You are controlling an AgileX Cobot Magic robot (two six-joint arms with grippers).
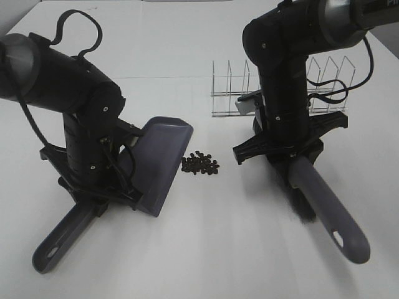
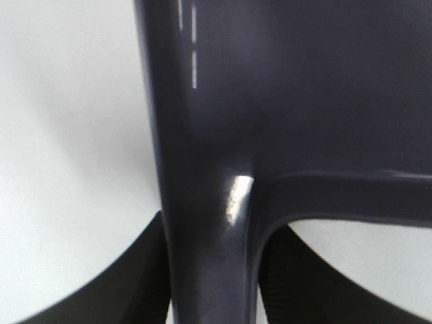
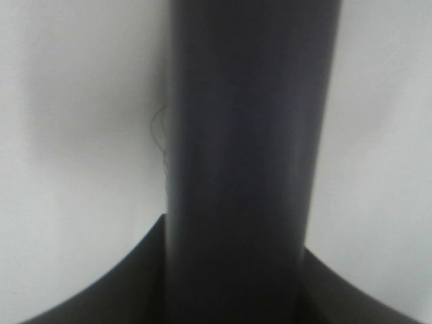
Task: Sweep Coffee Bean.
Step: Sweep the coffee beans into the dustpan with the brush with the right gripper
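Note:
A small pile of dark coffee beans (image 1: 201, 163) lies on the white table (image 1: 206, 249) between the two arms. My left gripper (image 1: 103, 187) is shut on the handle of a grey-purple dustpan (image 1: 163, 156). The pan's right edge rests just left of the beans. The wrist view shows the dustpan handle (image 2: 209, 202) between the left gripper's (image 2: 212, 297) dark fingers (image 2: 135, 283). My right gripper (image 1: 290, 156) is shut on a grey brush (image 1: 330, 215). The brush's black bristles (image 1: 303, 208) are low at the table, right of the beans. The brush handle (image 3: 250, 135) fills the right wrist view, inside the right gripper (image 3: 233, 283).
A wire rack (image 1: 274, 87) stands behind the right arm at the back. The dustpan's handle end (image 1: 53, 249) points to the front left, and the brush's handle end (image 1: 349, 243) to the front right.

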